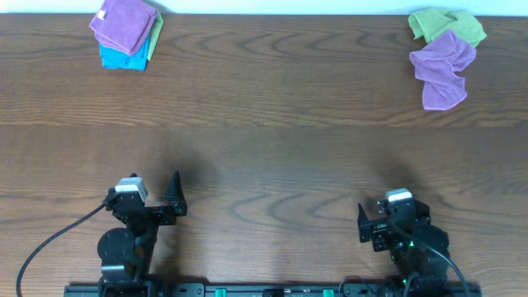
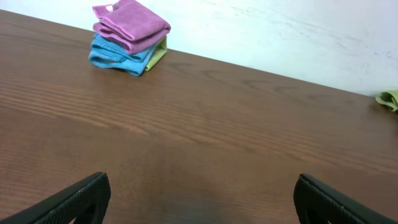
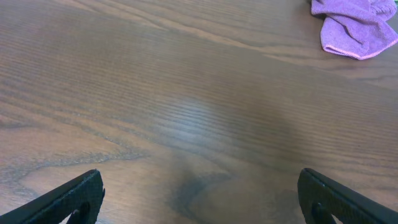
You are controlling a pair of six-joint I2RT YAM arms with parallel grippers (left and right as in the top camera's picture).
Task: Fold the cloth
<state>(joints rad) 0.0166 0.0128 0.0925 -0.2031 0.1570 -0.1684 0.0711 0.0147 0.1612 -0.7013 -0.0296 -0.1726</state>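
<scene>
At the upper left of the overhead frame a neat stack sits on the wooden table: a folded purple cloth on top, a bright blue cloth under it, and a sliver of green cloth showing at the stack's right edge. Below it, at the lower left, the left gripper rests low over bare wood with its jaws spread wide and nothing between them. In its wrist view the two dark fingers sit at opposite bottom corners, with the stack far off at the upper left. At the lower right of the overhead frame the right gripper is likewise spread wide and holds nothing, with only wood grain between its fingers. The cloth, lilac and crumpled into a loose heap, lies at the upper right of the overhead frame, well apart from both grippers. A crumpled lime-green cloth touches its upper edge. In the right wrist view the cloth shows at the upper right corner.
</scene>
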